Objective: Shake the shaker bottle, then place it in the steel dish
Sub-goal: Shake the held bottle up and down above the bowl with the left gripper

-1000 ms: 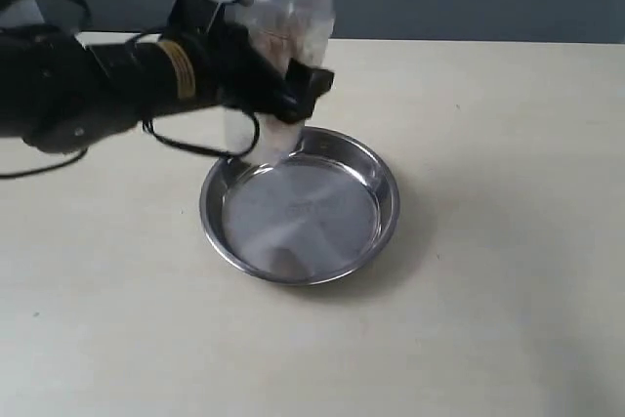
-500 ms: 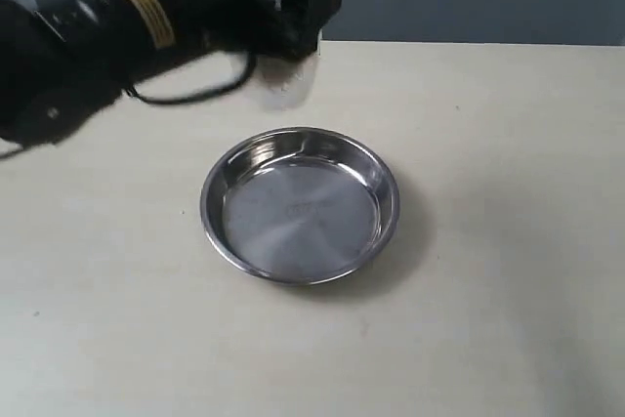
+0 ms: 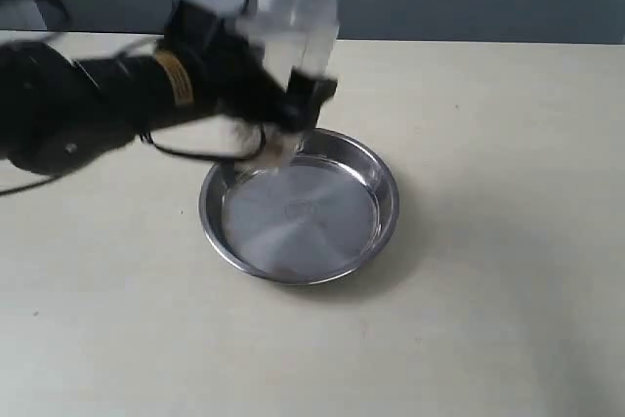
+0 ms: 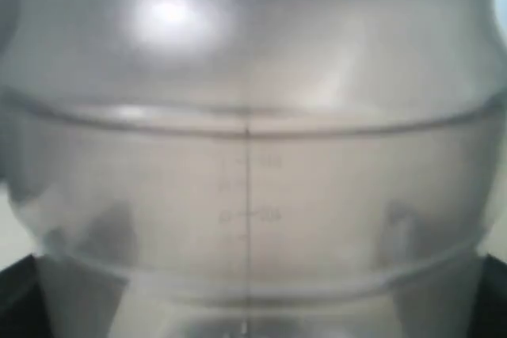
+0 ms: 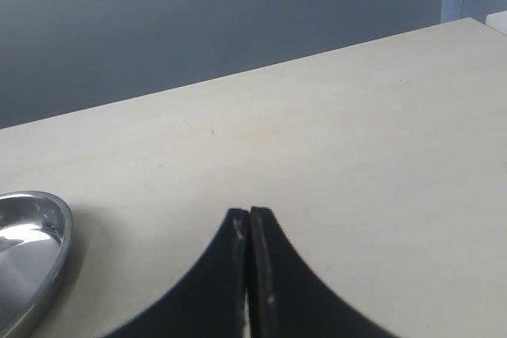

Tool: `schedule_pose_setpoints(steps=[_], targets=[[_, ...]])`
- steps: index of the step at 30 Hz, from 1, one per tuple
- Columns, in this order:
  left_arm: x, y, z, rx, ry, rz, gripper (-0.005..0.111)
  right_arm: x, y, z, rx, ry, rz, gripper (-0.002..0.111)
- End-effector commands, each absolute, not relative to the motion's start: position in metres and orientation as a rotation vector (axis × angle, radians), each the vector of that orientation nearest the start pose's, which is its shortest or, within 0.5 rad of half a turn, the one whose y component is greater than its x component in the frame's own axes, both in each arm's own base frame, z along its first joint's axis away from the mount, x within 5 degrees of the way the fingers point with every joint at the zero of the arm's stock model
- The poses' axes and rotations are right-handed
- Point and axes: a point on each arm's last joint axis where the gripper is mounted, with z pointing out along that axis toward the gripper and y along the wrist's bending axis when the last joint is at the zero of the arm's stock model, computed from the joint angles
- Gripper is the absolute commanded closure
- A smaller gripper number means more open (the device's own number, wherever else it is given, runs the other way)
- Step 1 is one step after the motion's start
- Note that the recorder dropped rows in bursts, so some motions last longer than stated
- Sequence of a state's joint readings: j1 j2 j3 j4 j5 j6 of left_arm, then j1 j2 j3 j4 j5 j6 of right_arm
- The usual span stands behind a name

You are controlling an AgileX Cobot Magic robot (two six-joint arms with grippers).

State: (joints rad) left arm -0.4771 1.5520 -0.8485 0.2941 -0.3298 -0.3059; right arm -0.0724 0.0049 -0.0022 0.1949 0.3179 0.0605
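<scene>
My left gripper point(image 3: 293, 100): spread wide and clamped around the body of the shaker bottle point(image 3: 293, 31), 1 black finger point(image 3: 314, 93) showing on the near side of it.
Shaker bottle: roughly upright in my grasp, above the far-left part of the steel dish point(image 3: 312, 217), neck and small cap at the top edge of the exterior view.
Bottle base: blurred, just over the dish's far-left rim; I cannot tell whether it touches the metal.
Left wrist view: the frosted wall of the bottle point(image 4: 247, 195) fills it, with a faint moulded scale down the middle and 2 dark finger tips point(image 4: 14, 306) at the corners.
Steel dish: flat on the pale table point(image 3: 508, 241), nothing lying in it.
My right gripper point(image 5: 249, 275): jaws pressed together, holding nothing.
Right gripper's place: over bare table point(image 5: 356, 156), off to one side of the dish, whose rim point(image 5: 55, 255) shows at the edge of the right wrist view, not touching it.
</scene>
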Motion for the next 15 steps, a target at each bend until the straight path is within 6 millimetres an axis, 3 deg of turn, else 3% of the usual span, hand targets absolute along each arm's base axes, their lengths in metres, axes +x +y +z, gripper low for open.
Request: schedule_pose_setpoints(steps=[1, 2, 3, 5, 6, 7, 10, 11, 12, 14, 15], targets=[[0.304, -0.163, 0.193, 0.363, 1.972, -0.488, 0.106, 0.054, 0.001, 0.186, 0.232, 1.774, 0.172, 0.109], [0.305, -0.164, 0.189, 0.321, 1.979, -0.531, 0.106, 0.054, 0.001, 0.186, 0.232, 1.774, 0.172, 0.109], [0.303, -0.172, 0.206, 0.363, 1.872, -0.598, 0.106, 0.054, 0.001, 0.186, 0.232, 1.774, 0.172, 0.109], [0.293, -0.178, 0.267, 0.517, 1.577, -0.636, 0.106, 0.054, 0.002, 0.186, 0.233, 1.773, 0.174, 0.109], [0.292, -0.175, 0.289, 0.552, 1.544, -0.55, 0.106, 0.054, 0.002, 0.186, 0.233, 1.773, 0.174, 0.109], [0.296, -0.17, 0.285, 0.517, 1.632, -0.494, 0.106, 0.054, 0.002, 0.186, 0.233, 1.773, 0.174, 0.109], [0.302, -0.163, 0.179, 0.445, 2.021, -0.441, 0.106, 0.054, 0.002, 0.186, 0.233, 1.773, 0.174, 0.109], [0.302, -0.163, 0.171, 0.401, 2.026, -0.48, 0.106, 0.054, 0.002, 0.186, 0.233, 1.773, 0.174, 0.109], [0.299, -0.17, 0.18, 0.427, 1.957, -0.538, 0.106, 0.054, 0.002, 0.186, 0.233, 1.773, 0.174, 0.109], [0.291, -0.177, 0.252, 0.558, 1.63, -0.587, 0.106, 0.054, 0.002, 0.186, 0.233, 1.773, 0.174, 0.109], [0.289, -0.173, 0.278, 0.55, 1.563, -0.554, 0.106, 0.054, 0.002, 0.186, 0.233, 1.773, 0.174, 0.109]])
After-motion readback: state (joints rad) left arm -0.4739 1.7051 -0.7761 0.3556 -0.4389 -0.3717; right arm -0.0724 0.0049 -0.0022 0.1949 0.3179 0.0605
